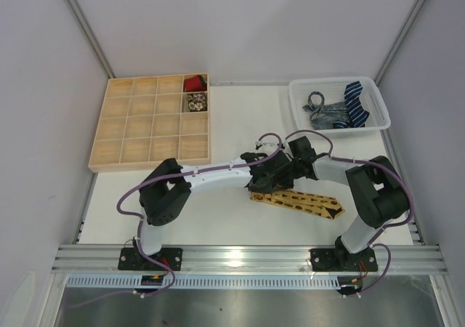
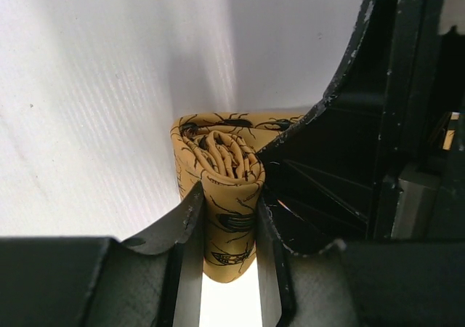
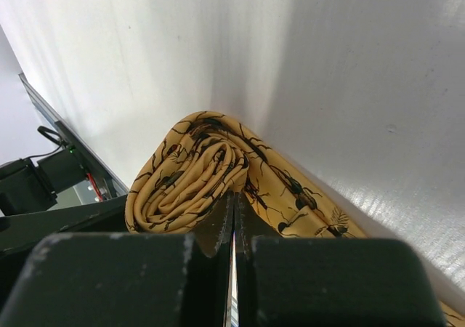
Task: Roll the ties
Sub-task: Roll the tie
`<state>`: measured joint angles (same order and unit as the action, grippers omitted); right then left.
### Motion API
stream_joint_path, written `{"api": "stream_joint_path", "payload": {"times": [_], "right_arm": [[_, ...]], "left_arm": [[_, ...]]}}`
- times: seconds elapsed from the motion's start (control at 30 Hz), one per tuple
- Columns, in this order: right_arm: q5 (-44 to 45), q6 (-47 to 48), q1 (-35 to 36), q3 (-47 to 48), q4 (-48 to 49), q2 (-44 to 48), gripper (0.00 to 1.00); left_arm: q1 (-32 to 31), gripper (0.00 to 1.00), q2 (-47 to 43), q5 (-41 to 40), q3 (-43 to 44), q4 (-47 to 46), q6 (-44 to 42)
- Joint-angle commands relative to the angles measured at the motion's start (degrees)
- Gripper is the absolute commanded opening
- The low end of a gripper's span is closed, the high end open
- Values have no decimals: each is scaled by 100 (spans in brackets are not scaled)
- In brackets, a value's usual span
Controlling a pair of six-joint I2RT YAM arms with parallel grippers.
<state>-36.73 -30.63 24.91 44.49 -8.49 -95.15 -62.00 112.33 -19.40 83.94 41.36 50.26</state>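
Observation:
A mustard-yellow tie with dark insect marks lies mid-table, its left part wound into a roll. My left gripper is shut on that roll, one finger on each side of it. Seen from above, the left gripper and the right gripper meet over the roll and hide it. My right gripper is shut, its tips resting against the side of the roll, where the flat tail runs off to the right. I see no fabric between its jaws.
A wooden compartment tray at the back left holds a red rolled tie and a pale patterned one. A white basket at the back right holds a navy striped tie and a grey patterned tie.

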Motion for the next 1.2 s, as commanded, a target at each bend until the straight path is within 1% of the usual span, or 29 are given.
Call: {"api": "stream_joint_path", "payload": {"times": [0.0, 0.13, 0.2, 0.37, 0.4, 0.5, 0.57, 0.6, 0.73, 0.77, 0.8, 0.93, 0.97, 1.17], "right_arm": [[-502, 5, 67, 130, 155, 15, 0], [-266, 92, 50, 139, -20, 84, 0], [-81, 171, 23, 200, -309, 129, 0], [737, 294, -240, 253, -890, 418, 0], [790, 347, -267, 253, -1039, 445, 0], [834, 365, -328, 122, -1006, 480, 0], [843, 339, -355, -1, -901, 454, 0], [834, 321, -355, -37, -856, 436, 0], [869, 303, -381, -125, -759, 349, 0], [878, 303, -390, -133, -742, 314, 0], [852, 286, -407, -151, -716, 270, 0], [817, 295, -425, -195, -663, 190, 0], [817, 286, -434, -212, -636, 199, 0], [834, 338, -609, -186, -846, 497, 0]], "left_arm": [[-128, 1, 359, 120, 228, -375, -34], [-137, 0, 403, 129, 263, -375, -25], [-146, 1, 438, 164, 254, -375, -25], [-190, 0, 561, 261, 219, -419, 1], [-199, 1, 579, 287, 210, -436, 1], [-216, 6, 605, 296, 184, -471, -7], [-234, 10, 614, 305, 193, -489, -16], [-243, 16, 606, 288, 201, -498, -16], [-278, 26, 570, 279, 175, -507, -25], [-295, 37, 553, 270, 175, -507, -25], [-304, 41, 535, 252, 184, -489, -25], [-374, 49, 491, 235, 236, -480, -78], [-383, 54, 474, 226, 254, -437, -86], [-445, 63, 307, 182, 289, -410, -113]]}}
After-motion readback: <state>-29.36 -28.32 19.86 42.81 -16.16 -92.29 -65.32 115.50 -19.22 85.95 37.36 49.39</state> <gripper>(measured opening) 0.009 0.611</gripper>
